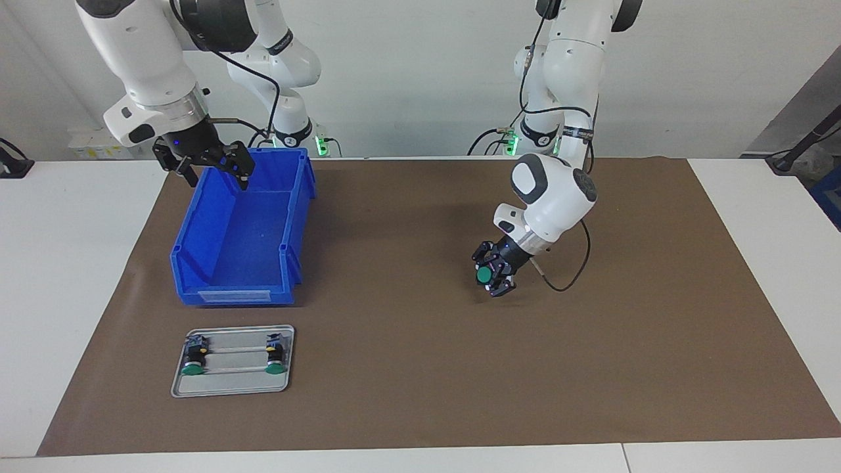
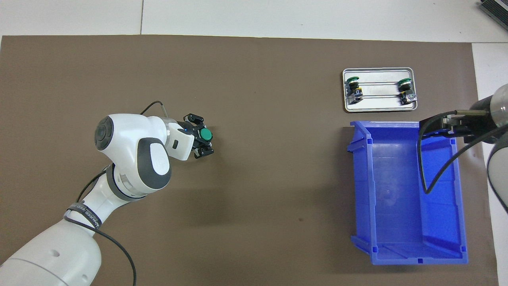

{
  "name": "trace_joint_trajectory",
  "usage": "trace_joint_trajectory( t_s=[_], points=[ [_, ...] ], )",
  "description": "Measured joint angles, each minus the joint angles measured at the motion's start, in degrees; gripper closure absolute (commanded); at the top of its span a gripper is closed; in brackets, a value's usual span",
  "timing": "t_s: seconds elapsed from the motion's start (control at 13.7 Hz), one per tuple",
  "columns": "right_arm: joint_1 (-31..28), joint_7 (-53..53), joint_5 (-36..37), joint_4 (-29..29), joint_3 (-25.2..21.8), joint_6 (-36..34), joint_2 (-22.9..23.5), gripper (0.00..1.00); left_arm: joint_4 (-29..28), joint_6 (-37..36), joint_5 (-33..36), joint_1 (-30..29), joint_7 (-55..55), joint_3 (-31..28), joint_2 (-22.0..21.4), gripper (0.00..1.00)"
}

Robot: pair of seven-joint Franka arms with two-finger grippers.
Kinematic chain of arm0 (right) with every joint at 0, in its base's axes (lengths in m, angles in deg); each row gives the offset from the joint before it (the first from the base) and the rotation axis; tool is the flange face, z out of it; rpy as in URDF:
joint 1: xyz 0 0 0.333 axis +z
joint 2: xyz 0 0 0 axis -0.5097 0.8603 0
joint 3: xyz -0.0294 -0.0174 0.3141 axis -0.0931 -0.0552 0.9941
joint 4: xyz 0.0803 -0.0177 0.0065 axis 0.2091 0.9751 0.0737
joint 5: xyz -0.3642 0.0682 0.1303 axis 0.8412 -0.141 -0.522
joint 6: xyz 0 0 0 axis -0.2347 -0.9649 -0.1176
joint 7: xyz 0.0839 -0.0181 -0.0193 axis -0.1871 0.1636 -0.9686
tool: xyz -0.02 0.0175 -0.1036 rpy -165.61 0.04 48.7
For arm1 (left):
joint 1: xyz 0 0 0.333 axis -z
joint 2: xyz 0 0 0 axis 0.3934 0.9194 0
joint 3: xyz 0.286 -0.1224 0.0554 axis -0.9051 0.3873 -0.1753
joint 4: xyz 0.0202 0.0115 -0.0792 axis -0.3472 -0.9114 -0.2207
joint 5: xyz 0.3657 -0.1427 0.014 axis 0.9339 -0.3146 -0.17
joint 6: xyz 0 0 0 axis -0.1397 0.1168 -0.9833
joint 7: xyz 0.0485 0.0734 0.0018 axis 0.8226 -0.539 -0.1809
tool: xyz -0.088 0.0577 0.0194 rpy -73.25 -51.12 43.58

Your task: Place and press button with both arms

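My left gripper (image 1: 491,276) is shut on a button (image 1: 484,274) with a round green cap and holds it just above the brown mat near the table's middle. The gripper (image 2: 201,136) is tilted, and the button's cap (image 2: 205,134) faces up and away from the robots. Two more buttons (image 1: 192,368) (image 1: 276,366) lie in a grey metal tray (image 1: 233,382); the overhead view shows them (image 2: 352,81) (image 2: 405,83) in that tray (image 2: 379,104). My right gripper (image 1: 213,172) is open and empty over the end of the blue bin nearer the tray, and it waits there.
A large blue plastic bin (image 1: 233,297) stands on the brown mat toward the right arm's end, nearer the robots than the tray. It also shows in the overhead view (image 2: 408,260). The right arm's cable hangs over the bin.
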Motion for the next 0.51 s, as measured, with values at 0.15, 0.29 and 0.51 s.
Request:
trace_joint_trajectory(
  t_s=[0.15,0.29,0.51],
  points=[
    [0.0,0.0,0.0,0.0,0.0,0.0,0.0,0.00,-0.1,-2.2,-1.9,-1.3,-1.8,0.0,0.0,0.95],
    [0.0,0.0,0.0,0.0,0.0,0.0,0.0,0.00,-0.1,-3.1,-3.1,-2.2,-2.4,0.1,-0.1,0.92],
    [0.0,0.0,0.0,0.0,0.0,0.0,0.0,0.00,-0.1,-3.5,-4.2,-2.4,-2.8,0.4,-0.2,0.89]
  ],
)
